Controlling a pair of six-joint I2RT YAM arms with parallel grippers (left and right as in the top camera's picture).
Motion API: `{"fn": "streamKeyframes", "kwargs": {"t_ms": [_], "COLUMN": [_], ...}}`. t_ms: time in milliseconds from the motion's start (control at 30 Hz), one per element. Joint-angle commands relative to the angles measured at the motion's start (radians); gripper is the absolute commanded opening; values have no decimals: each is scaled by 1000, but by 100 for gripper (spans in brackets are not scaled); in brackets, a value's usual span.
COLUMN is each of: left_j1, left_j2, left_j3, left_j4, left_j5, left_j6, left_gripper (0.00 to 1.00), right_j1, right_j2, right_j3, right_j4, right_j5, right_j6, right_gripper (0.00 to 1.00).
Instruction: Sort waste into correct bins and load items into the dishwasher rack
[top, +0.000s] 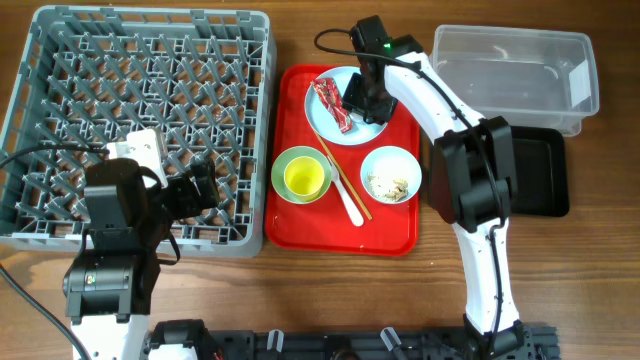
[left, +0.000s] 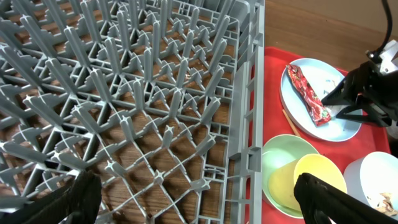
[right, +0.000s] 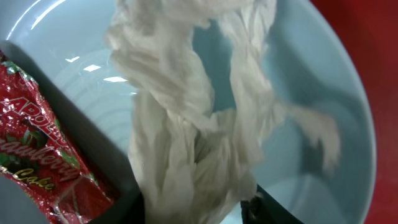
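Note:
My right gripper (top: 365, 100) is over the pale blue plate (top: 330, 128) on the red tray. In the right wrist view its fingers (right: 196, 208) are closing on the crumpled white tissue (right: 186, 124), which lies on the plate (right: 298, 74). The red snack wrapper (top: 332, 105) lies on the plate to its left and also shows in the right wrist view (right: 37, 149). My left gripper (top: 200, 185) is open and empty above the grey dishwasher rack (top: 150, 14), near its right edge (left: 196, 202). The yellow cup (top: 304, 177) sits in the pale green bowl (top: 283, 160).
The small bowl (top: 391, 160) holds beige food scraps (top: 390, 187). A white fork (top: 347, 203) and chopsticks (top: 340, 170) lie on the red tray (top: 340, 235). The clear tub (top: 512, 60) stands at the back right, with the black tray (top: 540, 170) in front of it.

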Motion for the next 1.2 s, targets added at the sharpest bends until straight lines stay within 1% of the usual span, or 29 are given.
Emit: {"fn": "streamKeyframes", "kwargs": {"t_ms": [0, 33, 133, 267, 300, 333, 400, 467, 500, 567, 600, 633, 667, 767, 800, 833, 967, 1067, 1167], "left_j1": [2, 2, 2, 2, 2, 2, 2, 2, 2, 2, 2, 2, 2, 2, 2, 2, 2, 2, 2], "left_j2": [-3, -3, -3, -3, -3, -3, -3, -3, -3, -3, -3, -3, -3, -3, -3, -3, -3, -3, -3], "left_j3": [18, 18, 18, 18, 18, 18, 18, 18, 18, 18, 18, 18, 18, 18, 18, 18, 18, 18, 18], "left_j4": [0, 0, 0, 0, 0, 0, 0, 0, 0, 0, 0, 0, 0, 0, 0, 0, 0, -1, -4], "left_j5": [16, 16, 16, 16, 16, 15, 15, 16, 16, 16, 16, 16, 16, 16, 16, 16, 16, 16, 16], "left_j6": [-6, -6, -6, -6, -6, -6, -6, -6, -6, -6, -6, -6, -6, -6, -6, -6, -6, -6, -6], "left_gripper": [100, 100, 100, 100, 100, 100, 100, 100, 100, 100, 100, 100, 100, 100, 100, 100, 100, 100, 100], "right_j1": [-9, -16, -51, -138, -209, -230, -280, -321, -341, -369, -379, -383, -384, -345, -316, -283, -136, -37, 42], "right_j2": [-7, -26, -103, -272, -349, -362, -370, -362, -359, -351, -349, -353, -357, -365, -364, -362, -343, -295, -227], "right_j3": [0, 0, 0, 0, 0, 0, 0, 0, 0, 0, 0, 0, 0, 0, 0, 0, 0, 0, 0], "right_j4": [-13, -16, -18, -18, -41, -46, -55, -82, -94, -89, -73, -47, -26, 47, 59, 61, 61, 60, 66], "right_j5": [14, 14, 15, 64, 154, 164, 160, 160, 159, 159, 148, 102, 51, -188, -246, -259, -220, -128, -63], "right_j6": [17, 16, -26, -149, -173, -187, -218, -227, -235, -255, -274, -309, -337, -433, -479, -520, -751, -823, -822], "right_gripper": [8, 4, 4, 4, 8, 9, 20, 23, 31, 75, 89, 92, 93, 93, 93, 93, 93, 92, 92]}}
